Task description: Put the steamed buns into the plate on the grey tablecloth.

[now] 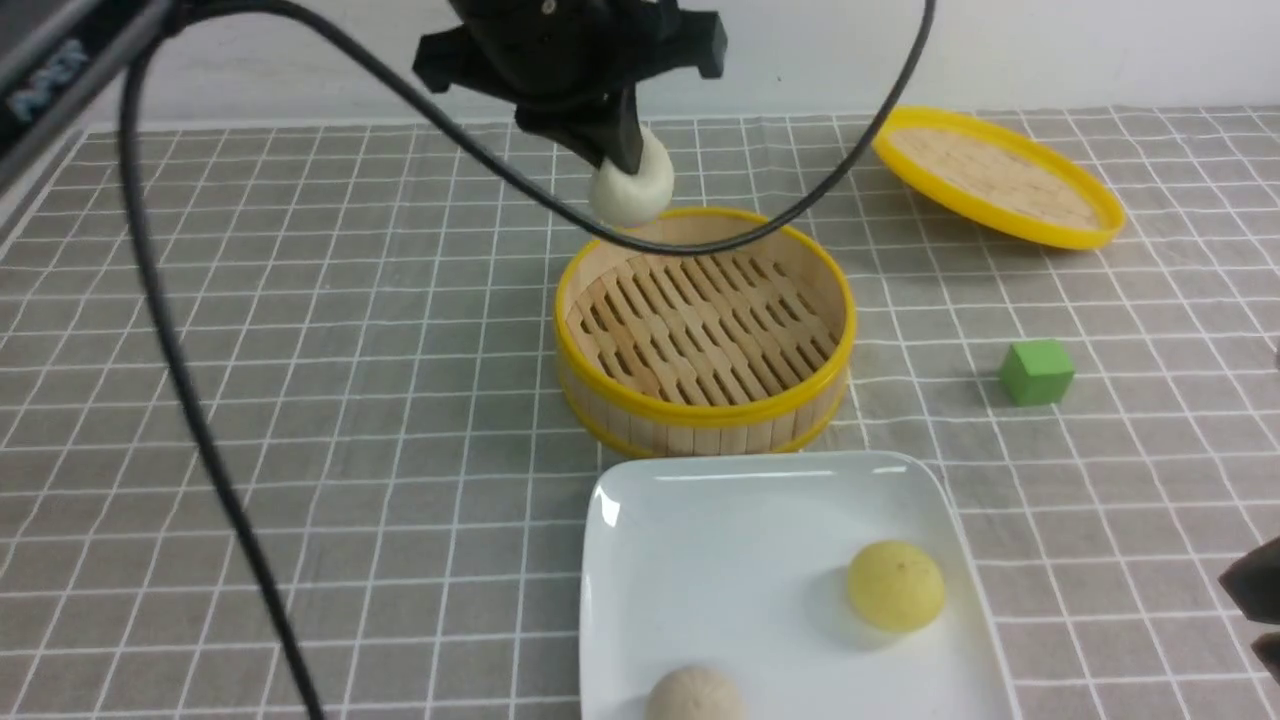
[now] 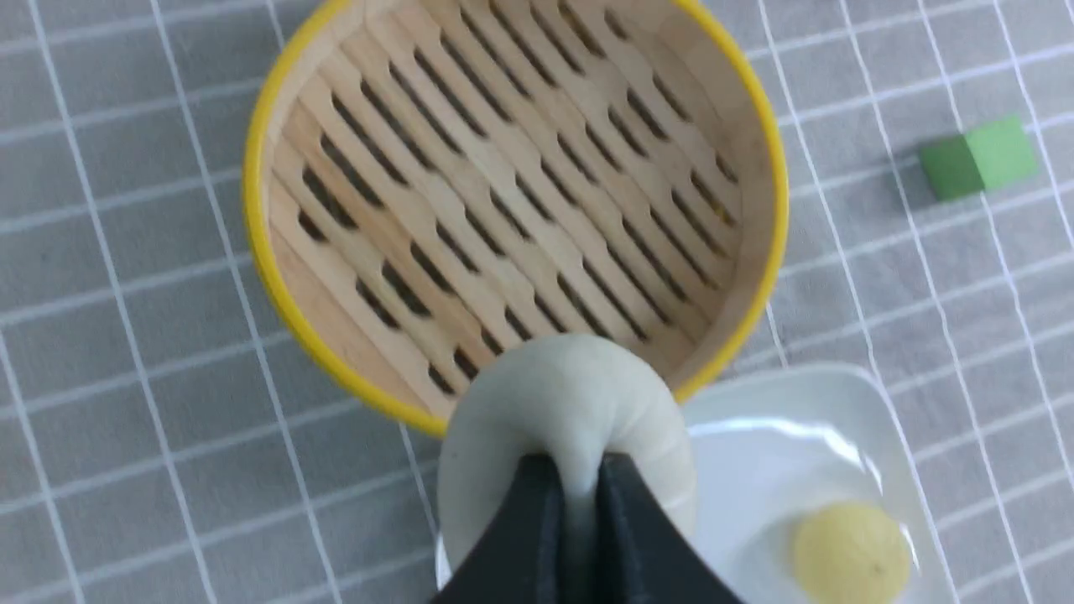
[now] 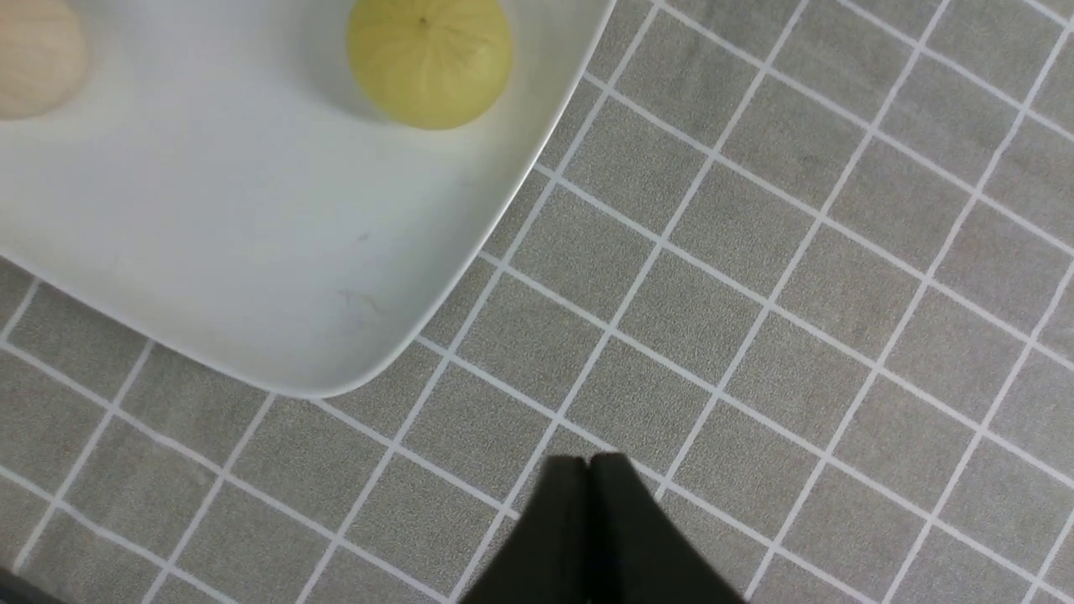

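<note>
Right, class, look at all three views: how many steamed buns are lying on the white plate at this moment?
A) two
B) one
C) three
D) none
A: a yellow bun and a beige bun lie on the plate, while the third bun is off the plate, pinched in the jaws of the left gripper.

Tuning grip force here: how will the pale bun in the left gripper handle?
Probably soft: the pale bun bulges where the left gripper pinches it. Likely light, hanging from that small pinch. Rounded, it may roll on the glossy plate.
</note>
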